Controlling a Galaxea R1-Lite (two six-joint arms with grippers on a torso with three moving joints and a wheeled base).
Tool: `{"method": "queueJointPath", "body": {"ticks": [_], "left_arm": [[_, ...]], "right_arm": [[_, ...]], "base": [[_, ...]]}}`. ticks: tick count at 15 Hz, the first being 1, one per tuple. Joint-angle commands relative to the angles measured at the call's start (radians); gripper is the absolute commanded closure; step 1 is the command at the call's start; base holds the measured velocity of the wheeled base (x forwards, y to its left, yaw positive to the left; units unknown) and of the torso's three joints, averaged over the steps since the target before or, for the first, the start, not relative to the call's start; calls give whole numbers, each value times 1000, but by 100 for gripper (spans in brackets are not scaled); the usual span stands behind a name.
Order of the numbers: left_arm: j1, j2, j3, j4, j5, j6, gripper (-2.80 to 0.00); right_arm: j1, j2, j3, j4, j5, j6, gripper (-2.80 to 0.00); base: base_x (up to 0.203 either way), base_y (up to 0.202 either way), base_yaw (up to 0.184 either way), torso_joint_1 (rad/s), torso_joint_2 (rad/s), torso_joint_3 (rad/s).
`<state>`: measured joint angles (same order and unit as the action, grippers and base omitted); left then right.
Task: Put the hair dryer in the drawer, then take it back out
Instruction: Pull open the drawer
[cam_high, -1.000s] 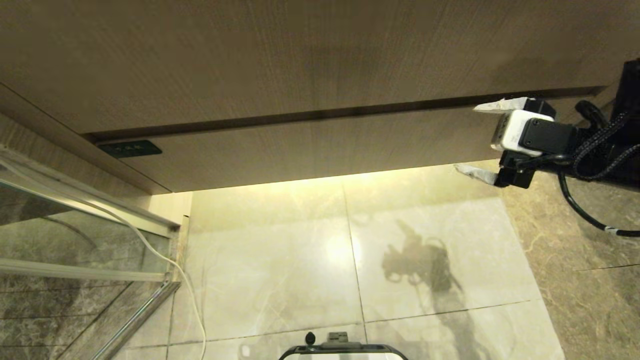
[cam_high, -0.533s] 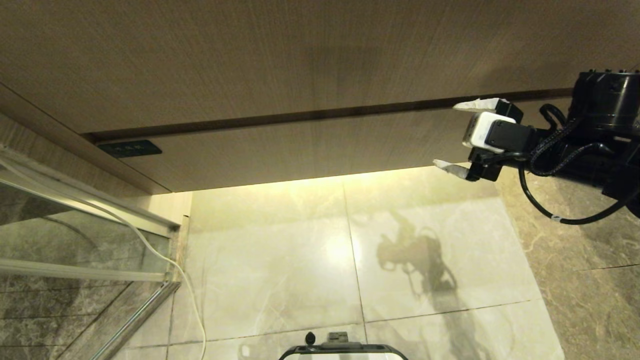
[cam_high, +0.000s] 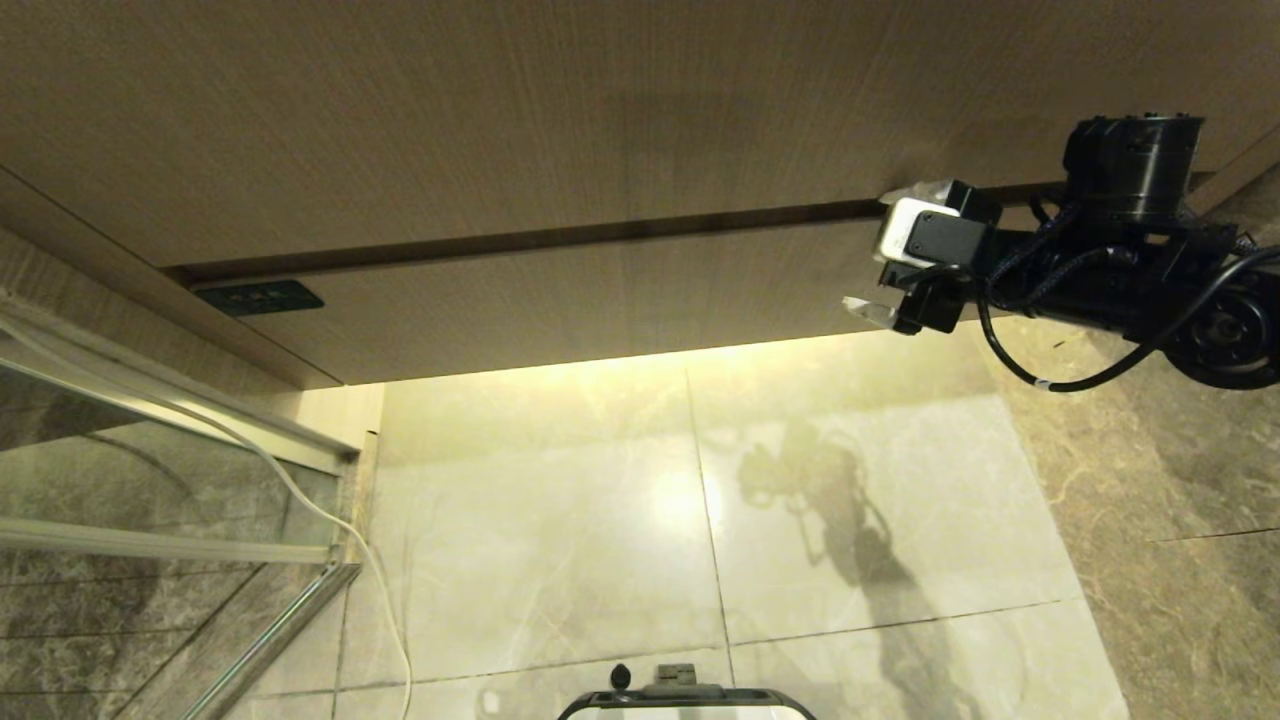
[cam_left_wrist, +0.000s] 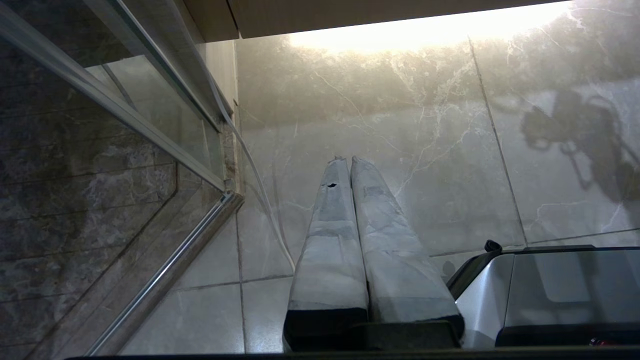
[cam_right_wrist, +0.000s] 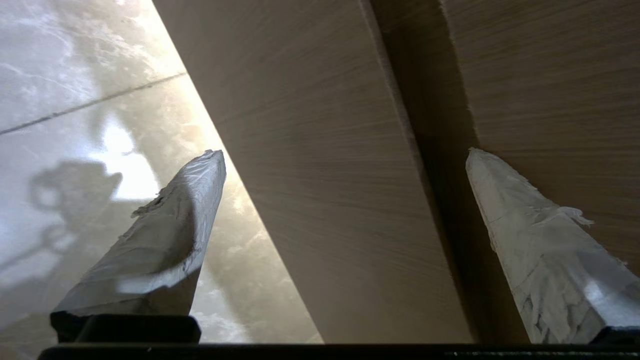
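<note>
The drawer (cam_high: 620, 300) is the low light-wood front under a taller wood panel (cam_high: 600, 110), and it sits closed with a dark gap along its top. My right gripper (cam_high: 872, 250) is open at the drawer's right end. One finger is up by the gap and the other by the drawer's lower edge, with nothing held. In the right wrist view the drawer front (cam_right_wrist: 325, 200) fills the space between the spread fingers of the right gripper (cam_right_wrist: 344, 154). My left gripper (cam_left_wrist: 348, 160) is shut and empty, parked over the floor. The hair dryer is out of view.
A glass shower door with a metal frame (cam_high: 150, 470) stands at the left, and a white cable (cam_high: 330, 520) trails down along it. A small black plate (cam_high: 260, 297) sits at the drawer's left end. My base (cam_high: 685, 700) shows at the bottom edge over marble floor tiles.
My right arm has swung left and closer to the drawer front, staying open, so its fingers now straddle the drawer's right end. The left arm has not moved.
</note>
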<state>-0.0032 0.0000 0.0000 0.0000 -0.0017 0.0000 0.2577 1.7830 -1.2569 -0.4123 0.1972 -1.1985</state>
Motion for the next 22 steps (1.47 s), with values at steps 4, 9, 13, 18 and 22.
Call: {"method": "queueJointPath", "body": {"ticks": [4,9,13,18,22], "left_arm": [[1,0,1,0,0,0,0],[0,0,2,0,0,0,0],[1,0,2,0,0,0,0],[0,0,2,0,0,0,0],[1,0,1,0,0,0,0]], "right_arm": [[18,79,-76,18,2,51,-280],[20,124,-116,12,4,57,-280],[21,128,-98,20,5,56,-280],[25,109,-90,131,2,102,-280],[23,77,-89,237,-73,193,-280]], "base": [[0,0,0,0,0,0],[0,0,0,0,0,0],[0,0,0,0,0,0],[0,0,0,0,0,0],[0,0,0,0,0,0]]}}
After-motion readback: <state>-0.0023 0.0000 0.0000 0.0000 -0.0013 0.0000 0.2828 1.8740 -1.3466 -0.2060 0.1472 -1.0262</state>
